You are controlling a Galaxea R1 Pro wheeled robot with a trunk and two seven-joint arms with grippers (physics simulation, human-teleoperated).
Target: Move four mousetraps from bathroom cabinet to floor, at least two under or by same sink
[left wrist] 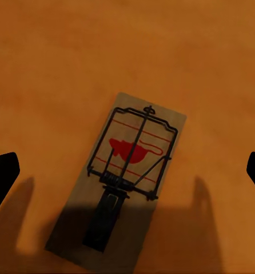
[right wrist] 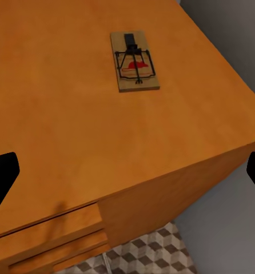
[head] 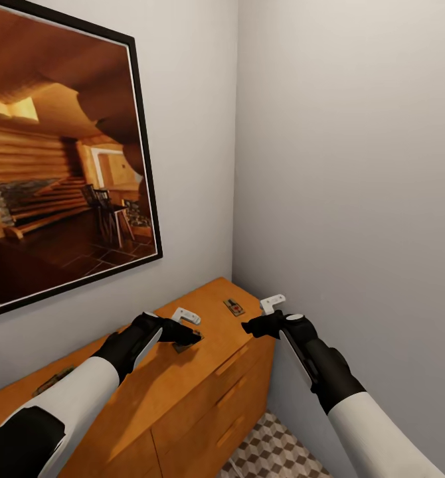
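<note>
Orange-brown wood: cabinet (head: pixel 182 378) top carries traps in corner under framed painting (head: pixel 63 153). Left gripper (head: pixel 182 334) poised directly over one mousetrap (left wrist: pixel 119 177), fingers spread wide either side, holding nothing; likely lining up for pinch. Right gripper (head: pixel 262 318) off cabinet's end, open, empty, facing second mousetrap (right wrist: pixel 134 61) near far corner. Third trap (head: pixel 53 380) partly hidden by left forearm. Fourth unaccounted for. Cube-pattern bathroom floor (head: pixel 275 451) below.

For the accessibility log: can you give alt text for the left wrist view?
A mousetrap with a black spring bar and red mark lies flat on the orange-brown cabinet top, between the open left gripper fingertips, whose shadows fall across it.
</note>
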